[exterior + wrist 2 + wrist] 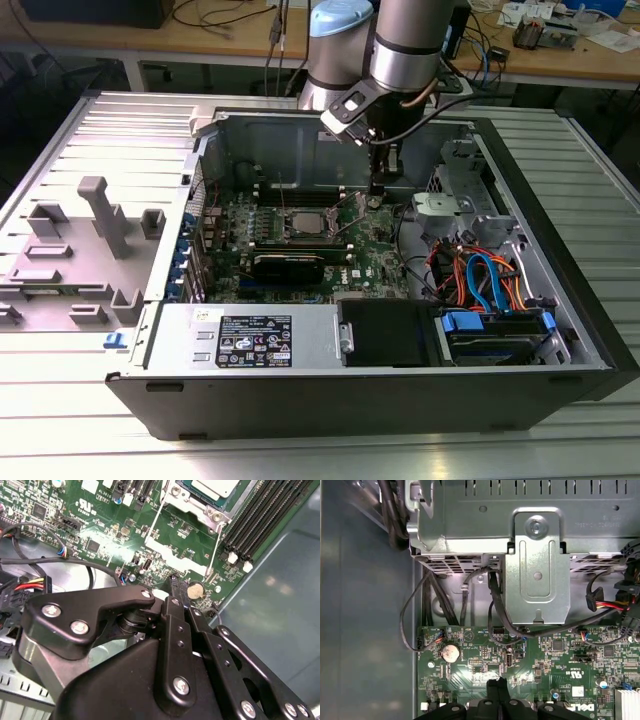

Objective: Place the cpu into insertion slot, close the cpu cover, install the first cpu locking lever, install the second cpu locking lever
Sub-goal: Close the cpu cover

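Note:
The insertion slot (305,223) sits mid-board in the open computer case. In the second wrist view the cpu (215,486) lies in it, silvery top up, with the silver cpu cover (197,507) swung open away from it. The open cover's two thin sides run out from the socket across the green board. My gripper (376,196) (173,582) (496,681) hangs just above the board to the exterior view's right of the socket. It is shut, with nothing between its fingertips, beside a coin battery (195,590) and near the open cover's outer end.
Black memory slots (255,525) run beside the socket. A metal drive cage bracket (536,575) and black cables (497,605) stand close beyond the gripper. Orange and blue cables (480,280) and the power supply (250,340) fill the case's near side. A grey fixture tray (80,250) lies outside it.

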`<action>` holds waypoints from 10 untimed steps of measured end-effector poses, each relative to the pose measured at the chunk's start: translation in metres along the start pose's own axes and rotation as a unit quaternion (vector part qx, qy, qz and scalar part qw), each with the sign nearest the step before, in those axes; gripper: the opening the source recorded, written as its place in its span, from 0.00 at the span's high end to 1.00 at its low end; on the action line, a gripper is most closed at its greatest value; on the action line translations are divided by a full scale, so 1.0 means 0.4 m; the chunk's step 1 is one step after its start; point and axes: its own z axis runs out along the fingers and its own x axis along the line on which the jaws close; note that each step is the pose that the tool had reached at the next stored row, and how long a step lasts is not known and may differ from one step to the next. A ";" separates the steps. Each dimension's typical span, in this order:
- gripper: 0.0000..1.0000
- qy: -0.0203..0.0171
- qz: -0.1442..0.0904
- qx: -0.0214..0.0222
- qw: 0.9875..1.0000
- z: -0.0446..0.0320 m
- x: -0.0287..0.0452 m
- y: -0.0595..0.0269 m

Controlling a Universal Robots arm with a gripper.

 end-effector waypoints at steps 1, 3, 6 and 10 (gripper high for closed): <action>0.89 0.000 0.000 0.000 1.000 0.005 0.000 0.001; 0.89 0.000 0.000 0.000 1.000 0.012 0.000 0.006; 0.89 0.000 0.000 0.001 1.000 0.024 0.000 0.008; 0.89 0.000 0.000 0.001 1.000 0.029 -0.003 0.008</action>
